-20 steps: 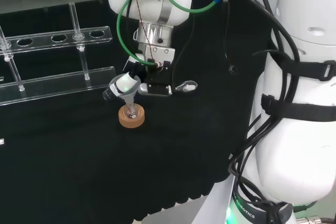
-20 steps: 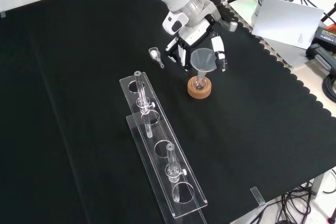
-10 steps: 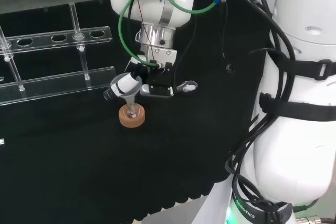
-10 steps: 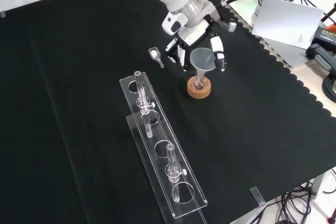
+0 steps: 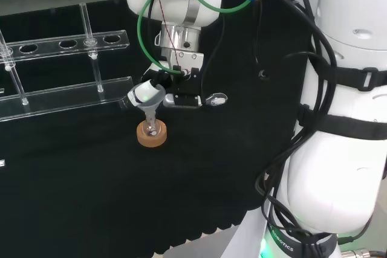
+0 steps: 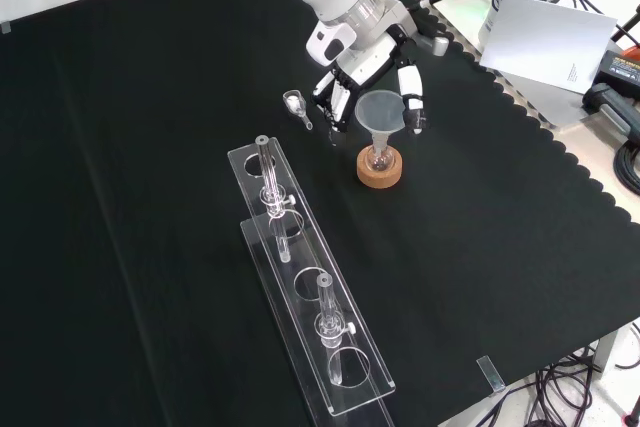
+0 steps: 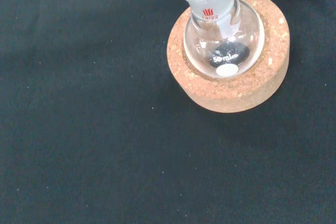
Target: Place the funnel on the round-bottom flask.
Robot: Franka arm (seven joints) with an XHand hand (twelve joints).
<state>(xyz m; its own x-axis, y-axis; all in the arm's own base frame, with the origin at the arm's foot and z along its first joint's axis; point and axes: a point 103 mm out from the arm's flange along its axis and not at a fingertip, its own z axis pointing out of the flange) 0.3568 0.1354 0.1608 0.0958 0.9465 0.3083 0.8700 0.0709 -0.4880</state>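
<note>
Standing in the front view's foreground was a clear tube rack (image 6: 300,297). Beyond it, the round-bottom flask (image 6: 378,158) sat in its cork ring (image 6: 380,173) on the tabletop (image 6: 150,197), the funnel (image 6: 379,113) upright with its stem in the neck. Behind, the hand (image 6: 375,72) hovered, fingers relaxed either side of the funnel, gripping nothing.

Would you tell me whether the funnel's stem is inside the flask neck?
Inside: the funnel stem enters the flask neck, seen in the wrist view.
</note>
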